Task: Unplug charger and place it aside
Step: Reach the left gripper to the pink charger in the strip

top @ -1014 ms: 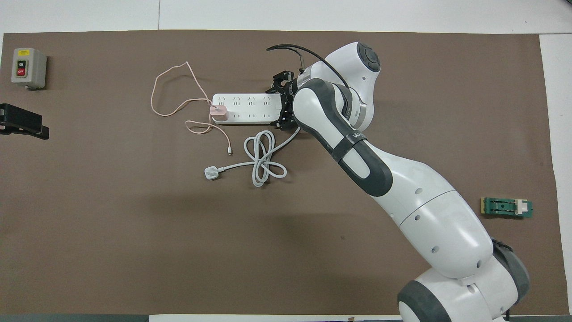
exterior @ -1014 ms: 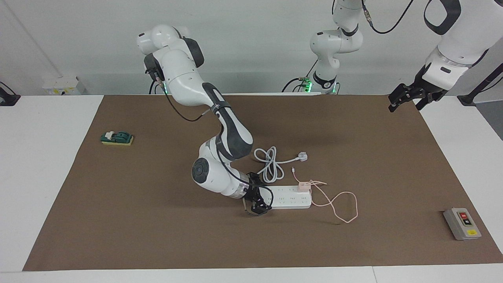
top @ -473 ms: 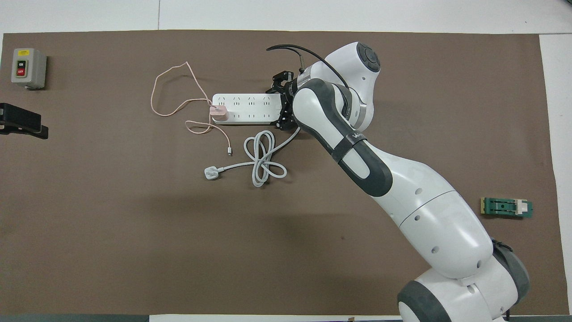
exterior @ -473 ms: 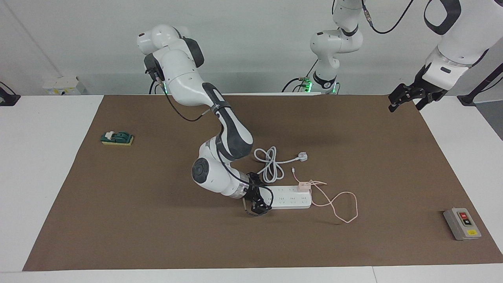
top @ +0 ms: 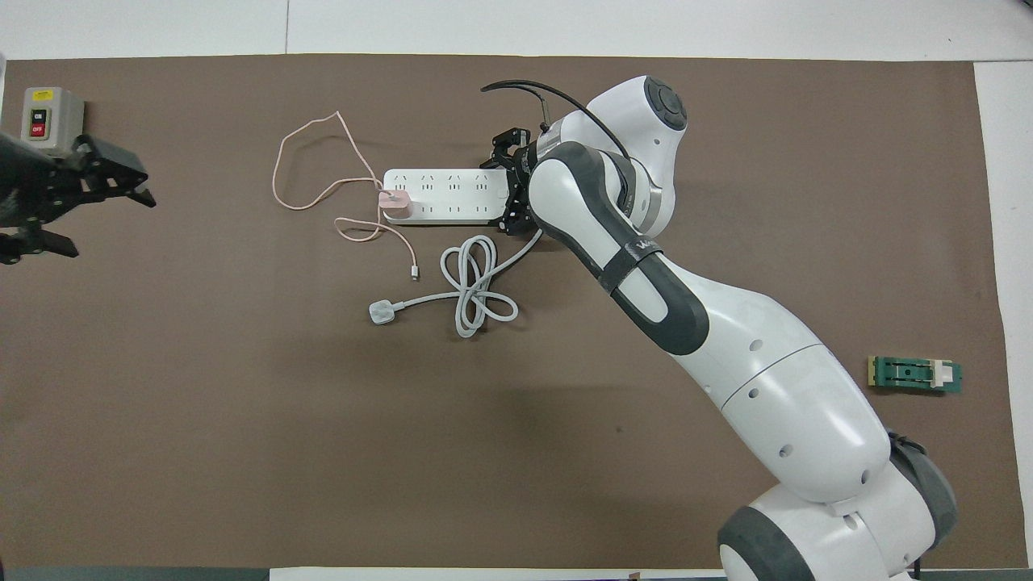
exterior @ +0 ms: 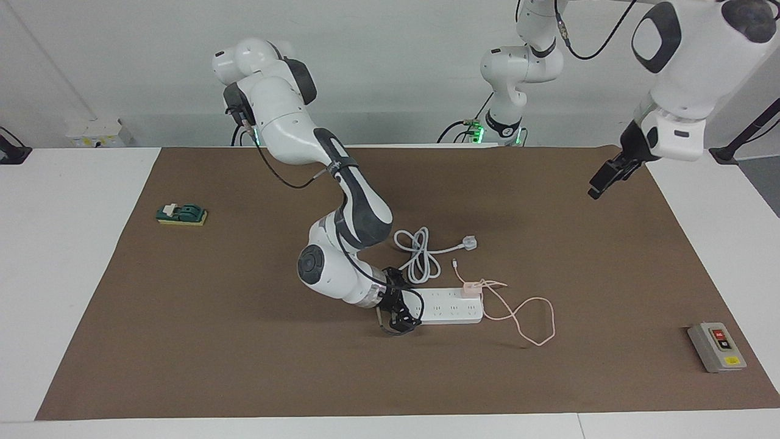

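The pale pink charger [exterior: 469, 288] [top: 395, 204] is plugged into the end of the white power strip [exterior: 451, 306] [top: 444, 196] nearest the left arm. Its thin pink cable [exterior: 536, 317] [top: 307, 161] loops on the mat beside it. My right gripper [exterior: 399, 311] [top: 508, 190] is low at the strip's end toward the right arm, its fingers shut on the strip's two long sides. My left gripper [exterior: 600, 183] [top: 113, 226] is open and empty, raised over the mat at the left arm's end, apart from the charger.
The strip's white cord [exterior: 417, 253] [top: 476, 294] lies coiled nearer the robots, ending in a three-pin plug [exterior: 469, 242] [top: 381, 312]. A grey switch box [exterior: 716, 347] [top: 50, 121] sits at the left arm's end. A green block [exterior: 181, 214] [top: 916, 374] sits at the right arm's end.
My left arm has swung in from the table's edge over the mat, and its gripper has turned and dropped lower. My right gripper, the strip and the charger have not moved.
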Robot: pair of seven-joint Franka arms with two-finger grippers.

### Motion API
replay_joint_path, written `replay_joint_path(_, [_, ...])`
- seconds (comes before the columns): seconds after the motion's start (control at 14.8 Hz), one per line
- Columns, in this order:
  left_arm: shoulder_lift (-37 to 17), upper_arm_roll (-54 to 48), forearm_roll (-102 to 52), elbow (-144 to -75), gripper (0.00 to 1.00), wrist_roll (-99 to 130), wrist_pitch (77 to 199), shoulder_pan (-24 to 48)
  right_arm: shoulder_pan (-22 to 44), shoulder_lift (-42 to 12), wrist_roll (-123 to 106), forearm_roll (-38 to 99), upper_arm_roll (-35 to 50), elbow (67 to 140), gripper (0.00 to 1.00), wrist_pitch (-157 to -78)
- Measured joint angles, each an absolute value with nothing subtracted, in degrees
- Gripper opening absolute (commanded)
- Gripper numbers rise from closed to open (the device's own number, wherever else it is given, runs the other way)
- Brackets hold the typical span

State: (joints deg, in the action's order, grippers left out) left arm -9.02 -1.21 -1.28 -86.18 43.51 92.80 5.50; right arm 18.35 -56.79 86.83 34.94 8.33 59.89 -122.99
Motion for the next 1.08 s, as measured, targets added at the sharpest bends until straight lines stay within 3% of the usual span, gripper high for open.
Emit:
replay_joint_path(0.34, [-20.2,-1.3,-1.5,-84.1,1.00,78.7,105.2,10.1,18.3,-56.8,86.8,34.9,8.3,59.9,0.33,-123.0])
replay_joint_path(0.68, [-29.4,-0.2,-1.5,-82.3,1.00,97.3,111.5,16.8,18.4,-56.8,86.8,34.9,8.3,59.9,0.33,-123.0])
replay_joint_path(1.08, [-32.6,0.3,-1.4,-81.7,1.00,102.9,117.0,21.3,18.4,-56.8,86.8,34.9,8.3,59.9,0.33,-123.0])
